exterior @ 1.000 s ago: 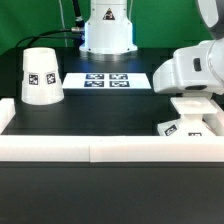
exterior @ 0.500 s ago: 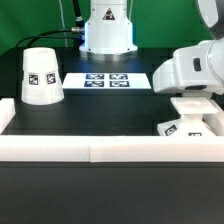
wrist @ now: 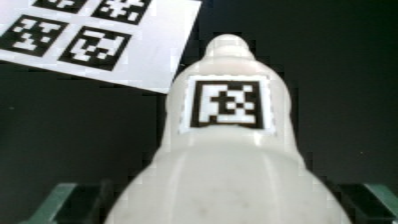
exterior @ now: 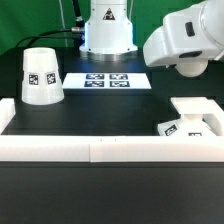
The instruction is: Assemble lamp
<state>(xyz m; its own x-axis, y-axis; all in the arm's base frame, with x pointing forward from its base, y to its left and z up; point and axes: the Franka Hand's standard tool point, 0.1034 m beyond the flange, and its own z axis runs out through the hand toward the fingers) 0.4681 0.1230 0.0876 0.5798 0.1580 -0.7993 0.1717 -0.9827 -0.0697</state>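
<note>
Closest to the wrist camera, we see the bulb [wrist: 217,150] filling most of the wrist view. Its wide, rounded body is nearest the lens and its narrow end points away. A square black-and-white tag [wrist: 226,101] sits on the narrower part, facing the camera. The gripper [wrist: 217,205] has the bulb in its grasp: the dark fingers [wrist: 71,200] show on either side of the wide body and press against it. Beyond the bulb lie the black table and one corner of the marker board [wrist: 103,35], so the bulb is held up off the table.

In the exterior view, the nearest thing is a white rail [exterior: 100,150] running across the front of the black table [exterior: 110,110]. Just behind it, on the exterior view's right, the flat base [exterior: 195,106] lies on the table with tagged faces on its near side. Farther back, on the exterior view's left, the cone shade [exterior: 40,75] stands upright with its wide end down, well apart from the base and showing two tags. Behind it, near the middle, lies the marker board [exterior: 105,80], flat on the table. The white pedestal [exterior: 108,25] stands at the back. The arm [exterior: 185,40] hangs high over the base side, and there we cannot make out the fingers, only the rounded end of the bulb.
</note>
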